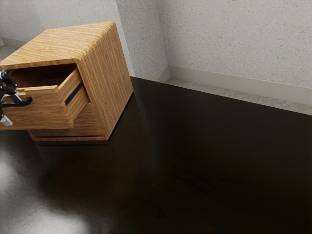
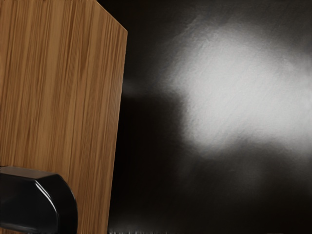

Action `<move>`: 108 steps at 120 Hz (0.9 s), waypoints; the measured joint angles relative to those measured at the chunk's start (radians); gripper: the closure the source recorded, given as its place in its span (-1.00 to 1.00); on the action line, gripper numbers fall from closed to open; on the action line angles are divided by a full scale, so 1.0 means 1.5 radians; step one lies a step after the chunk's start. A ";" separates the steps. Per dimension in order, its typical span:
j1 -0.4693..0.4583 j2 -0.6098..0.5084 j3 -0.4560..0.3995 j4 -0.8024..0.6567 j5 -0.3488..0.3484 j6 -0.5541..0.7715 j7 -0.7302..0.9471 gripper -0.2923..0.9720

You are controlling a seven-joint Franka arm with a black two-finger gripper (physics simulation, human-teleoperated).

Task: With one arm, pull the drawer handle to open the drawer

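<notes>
A wooden cabinet (image 1: 105, 68) stands on the dark tabletop at the exterior view's left. Its upper drawer (image 1: 46, 105) is pulled partway out toward that view's left edge, and its hollow inside (image 1: 41, 78) shows. My gripper (image 1: 9, 95) is at the drawer's front face, cut off by the picture's edge, and the handle's black end shows beside it. In the wrist view the drawer's wooden front panel (image 2: 58, 107) is close to my hand, with a rounded black piece (image 2: 34, 202) lying against it. I cannot tell what that piece is.
The lower drawer (image 1: 68, 127) sits flush in the cabinet. A glossy black tabletop (image 1: 204, 161) spreads toward the exterior view's right, with a strip of grey floor between it and pale walls (image 1: 234, 34) with a light baseboard (image 1: 243, 85). A bright reflection (image 2: 234, 97) lies on the tabletop beside the panel.
</notes>
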 joint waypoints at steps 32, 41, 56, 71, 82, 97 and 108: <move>0.008 -0.055 -0.009 -0.058 0.004 0.009 -0.010 -0.44; 0.012 -0.071 -0.013 -0.077 0.004 0.011 -0.013 -0.50; 0.015 -0.098 -0.016 -0.102 0.003 0.015 -0.018 -0.40; 0.016 -0.129 -0.015 -0.129 0.003 0.017 -0.022 -0.33; 0.017 -0.153 -0.015 -0.150 0.003 0.017 -0.024 -0.33; 0.016 -0.176 -0.015 -0.169 0.012 0.012 -0.027 -0.47; 0.017 -0.189 -0.015 -0.175 0.019 0.005 -0.028 -0.42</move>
